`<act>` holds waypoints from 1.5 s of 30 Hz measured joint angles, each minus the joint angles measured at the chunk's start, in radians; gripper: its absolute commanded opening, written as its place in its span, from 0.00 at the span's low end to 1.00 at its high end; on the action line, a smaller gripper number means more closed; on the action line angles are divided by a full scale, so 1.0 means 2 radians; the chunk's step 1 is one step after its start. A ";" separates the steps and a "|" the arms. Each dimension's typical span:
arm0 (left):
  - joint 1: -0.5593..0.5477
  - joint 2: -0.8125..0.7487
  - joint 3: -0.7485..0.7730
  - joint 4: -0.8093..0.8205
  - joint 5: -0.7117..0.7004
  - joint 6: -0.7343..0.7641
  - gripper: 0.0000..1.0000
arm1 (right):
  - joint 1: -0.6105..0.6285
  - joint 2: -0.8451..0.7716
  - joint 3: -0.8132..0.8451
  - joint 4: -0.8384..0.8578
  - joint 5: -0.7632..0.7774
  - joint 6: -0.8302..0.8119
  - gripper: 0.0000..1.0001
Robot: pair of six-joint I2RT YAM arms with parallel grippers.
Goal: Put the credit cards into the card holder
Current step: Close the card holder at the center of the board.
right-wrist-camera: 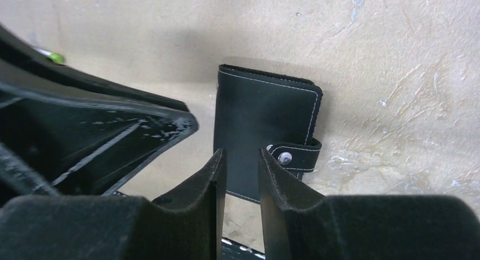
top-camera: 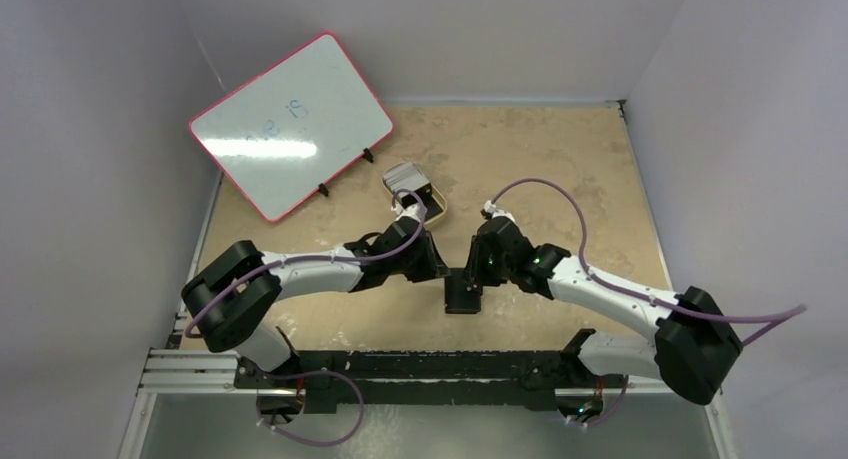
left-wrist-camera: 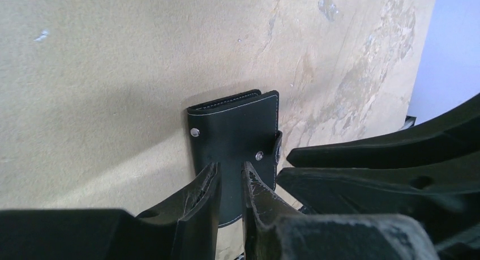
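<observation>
The card holder is a closed black wallet lying flat near the table's front, its snap tab unfastened. In the left wrist view the card holder lies just beyond my left gripper, whose jaws stand a narrow gap apart with nothing between them. My right gripper hovers over the card holder from the other side, its jaws also slightly apart and empty. In the top view the left gripper and right gripper meet above the wallet. The credit cards sit stacked behind them.
A tan oval tin holds the card stack. A pink-framed whiteboard leans on stands at the back left. The black mounting rail runs along the near edge. White walls close in the table.
</observation>
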 measured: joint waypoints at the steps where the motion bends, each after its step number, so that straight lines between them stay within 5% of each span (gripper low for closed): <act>1: 0.000 -0.006 0.000 -0.006 -0.005 0.000 0.19 | 0.005 0.006 0.003 -0.003 0.007 0.002 0.29; 15: -0.002 -0.005 -0.008 -0.028 -0.020 0.000 0.19 | 0.024 0.053 0.027 -0.052 0.060 0.019 0.27; 25: -0.002 0.002 -0.010 -0.027 -0.019 0.000 0.19 | 0.031 0.069 0.040 -0.068 0.073 0.023 0.11; 30: -0.002 0.002 -0.010 -0.027 -0.019 0.000 0.19 | 0.031 0.069 0.040 -0.070 0.073 0.023 0.23; 45: -0.002 0.002 -0.018 -0.027 -0.018 0.000 0.19 | 0.055 0.103 0.066 -0.100 0.100 0.036 0.27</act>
